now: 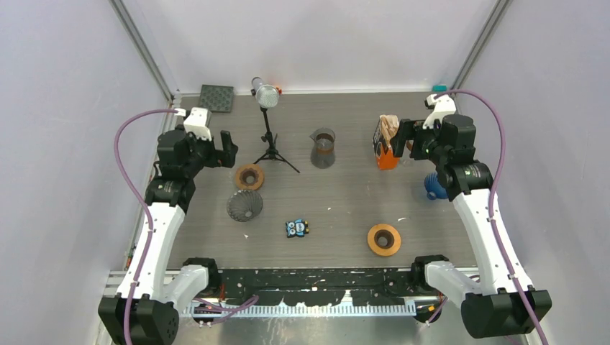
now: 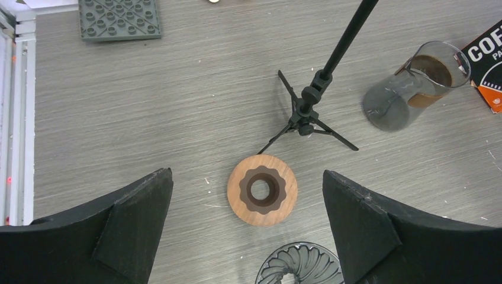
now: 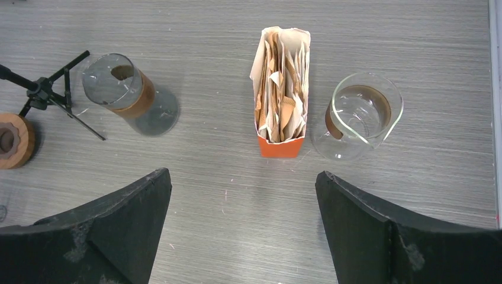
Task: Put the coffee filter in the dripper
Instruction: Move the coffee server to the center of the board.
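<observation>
Filters (image 3: 280,89) stand upright in their box (image 3: 282,146), twelve o'clock of the right gripper (image 3: 241,173). It and the left gripper (image 2: 247,172) hover, jaws spread, empty.

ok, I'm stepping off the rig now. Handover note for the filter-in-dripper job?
Left hand: open, empty, hovering over the wooden ring. The dark ribbed dripper sits on the table just beside that ring, with no filter in it.
Right hand: open, empty, above the table in front of the orange filter box, which stands upright, stuffed with paper filters.
Done: nothing yet; no filter has been pulled.
Left: take one filter from the box and seat it in the dripper.
</observation>
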